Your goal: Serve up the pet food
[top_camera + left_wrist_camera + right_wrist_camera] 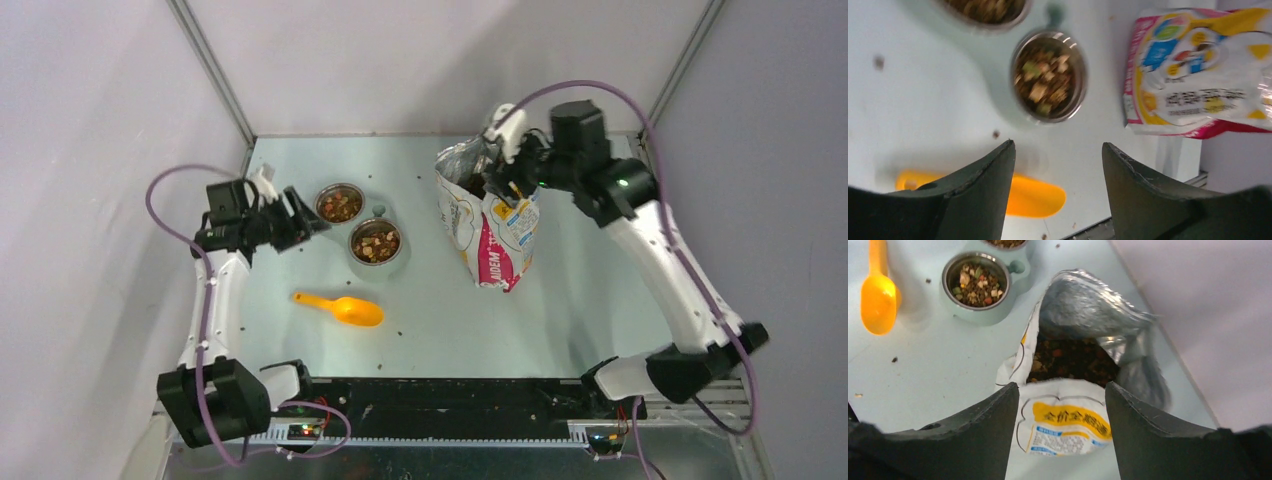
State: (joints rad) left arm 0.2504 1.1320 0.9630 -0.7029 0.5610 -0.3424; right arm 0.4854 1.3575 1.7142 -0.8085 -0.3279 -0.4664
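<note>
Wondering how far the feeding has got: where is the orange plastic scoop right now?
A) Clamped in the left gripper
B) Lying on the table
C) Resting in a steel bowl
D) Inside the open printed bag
B: the orange plastic scoop lies by itself on the pale green table, on the arms' side of the nearer round steel bowl.

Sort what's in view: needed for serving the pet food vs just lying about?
Job:
- pet food, in the two steel bowls
- open bag, more kibble inside
- orange scoop, lying on the table

Lying about:
- stray kibble bits on the table
- purple cables
</note>
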